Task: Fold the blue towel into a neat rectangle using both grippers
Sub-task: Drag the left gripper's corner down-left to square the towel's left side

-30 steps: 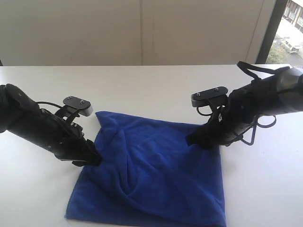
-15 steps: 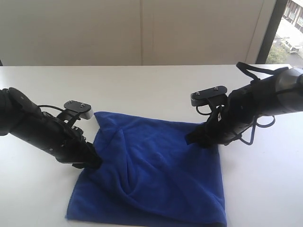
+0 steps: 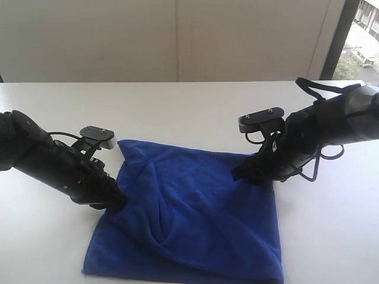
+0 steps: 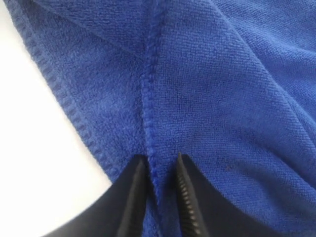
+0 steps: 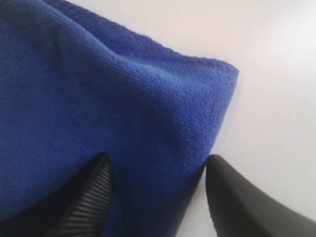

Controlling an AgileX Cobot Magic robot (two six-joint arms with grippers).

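Note:
The blue towel (image 3: 195, 213) lies rumpled on the white table (image 3: 177, 112), with a long crease running down its middle. My left gripper (image 3: 117, 201) sits at the towel's left edge. In the left wrist view the left gripper (image 4: 159, 158) has its jaws nearly together, pinching a stitched hem ridge of the towel (image 4: 207, 89). My right gripper (image 3: 240, 174) is at the far right corner. In the right wrist view the right gripper (image 5: 158, 160) stands open, its jaws wide apart on either side of the towel's corner (image 5: 98, 89). No white tag shows.
A pale wall (image 3: 177, 35) runs behind the table's far edge. A window (image 3: 361, 35) is at the top right. The towel's near edge reaches the bottom of the exterior view. Bare white table lies beyond and beside both arms.
The left arm has sunk slightly toward the table at the towel's left edge. The right arm and the towel's shape are nearly unchanged.

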